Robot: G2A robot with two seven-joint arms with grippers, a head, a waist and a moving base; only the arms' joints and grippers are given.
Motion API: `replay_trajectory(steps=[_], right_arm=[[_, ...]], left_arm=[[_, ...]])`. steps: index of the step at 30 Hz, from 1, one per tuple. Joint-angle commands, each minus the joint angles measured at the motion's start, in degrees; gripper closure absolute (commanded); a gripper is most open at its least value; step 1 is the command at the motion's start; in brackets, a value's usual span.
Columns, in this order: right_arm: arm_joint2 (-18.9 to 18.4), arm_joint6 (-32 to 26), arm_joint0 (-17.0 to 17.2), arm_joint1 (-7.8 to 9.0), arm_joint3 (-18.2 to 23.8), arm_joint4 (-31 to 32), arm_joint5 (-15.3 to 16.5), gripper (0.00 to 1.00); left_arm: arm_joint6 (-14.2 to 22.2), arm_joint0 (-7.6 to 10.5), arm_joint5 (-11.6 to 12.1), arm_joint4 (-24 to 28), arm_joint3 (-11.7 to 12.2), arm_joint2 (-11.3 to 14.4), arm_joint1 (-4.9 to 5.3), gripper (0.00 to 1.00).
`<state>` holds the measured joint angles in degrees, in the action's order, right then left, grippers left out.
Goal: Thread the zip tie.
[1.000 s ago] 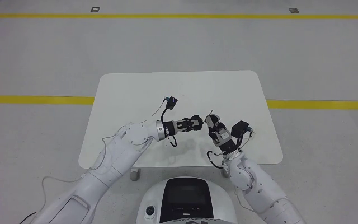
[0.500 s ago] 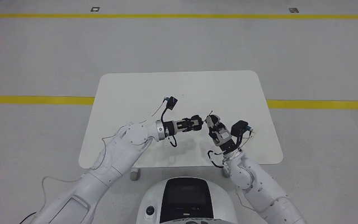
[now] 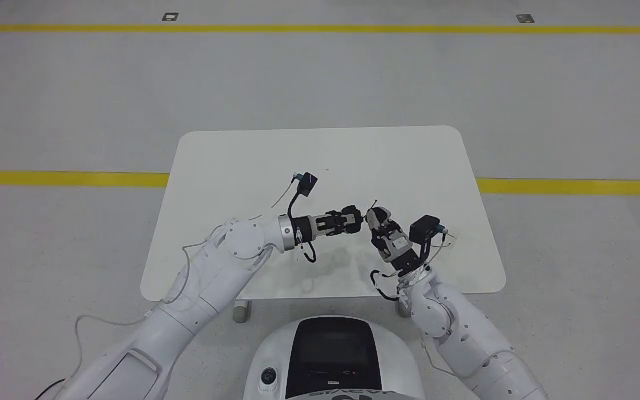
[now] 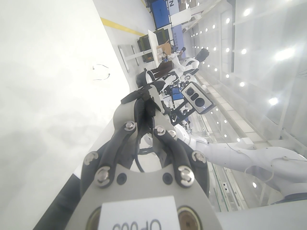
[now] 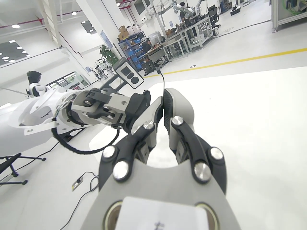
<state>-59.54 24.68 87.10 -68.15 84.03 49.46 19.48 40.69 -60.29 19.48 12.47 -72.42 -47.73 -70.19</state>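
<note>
A thin black zip tie (image 5: 163, 82) stands up out of my right gripper (image 5: 163, 101), which is shut on it; its small head is at the upper end. My left gripper (image 5: 144, 98) is right beside it, tips almost touching. From above, both grippers meet over the front middle of the white table (image 3: 250, 170): left gripper (image 3: 352, 217), right gripper (image 3: 374, 213). In the left wrist view my left gripper (image 4: 141, 94) is shut, with a dark strand (image 4: 137, 149) running back between its fingers. How the tie runs between the two grippers is hidden.
Another thin black strand (image 4: 102, 72) lies bent on the table, beyond the grippers and near the rounded edge. The table edge (image 3: 330, 296) is under both arms. A black cable loop (image 5: 79, 150) hangs under the left wrist.
My right gripper has barely moved. The left arm has stayed where it was.
</note>
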Motion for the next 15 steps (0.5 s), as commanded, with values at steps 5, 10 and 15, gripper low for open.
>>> replay_trajectory(steps=[5, 10, 15], right_arm=[[0.6, 1.9, 0.19, 0.02, 1.01, 0.38, 0.0, 1.0], [0.96, 1.61, -0.07, 0.23, 0.51, 0.31, 0.0, 1.0], [1.03, 1.85, -0.2, 0.33, 0.38, 0.08, 0.0, 1.0]], left_arm=[[0.0, 0.0, 0.0, 0.0, 0.0, 0.0, 0.0, 1.0], [0.0, 0.0, 0.0, 0.0, 0.0, 0.0, 0.0, 1.0], [0.0, 0.0, 0.0, 0.0, 0.0, 0.0, 0.0, 1.0]])
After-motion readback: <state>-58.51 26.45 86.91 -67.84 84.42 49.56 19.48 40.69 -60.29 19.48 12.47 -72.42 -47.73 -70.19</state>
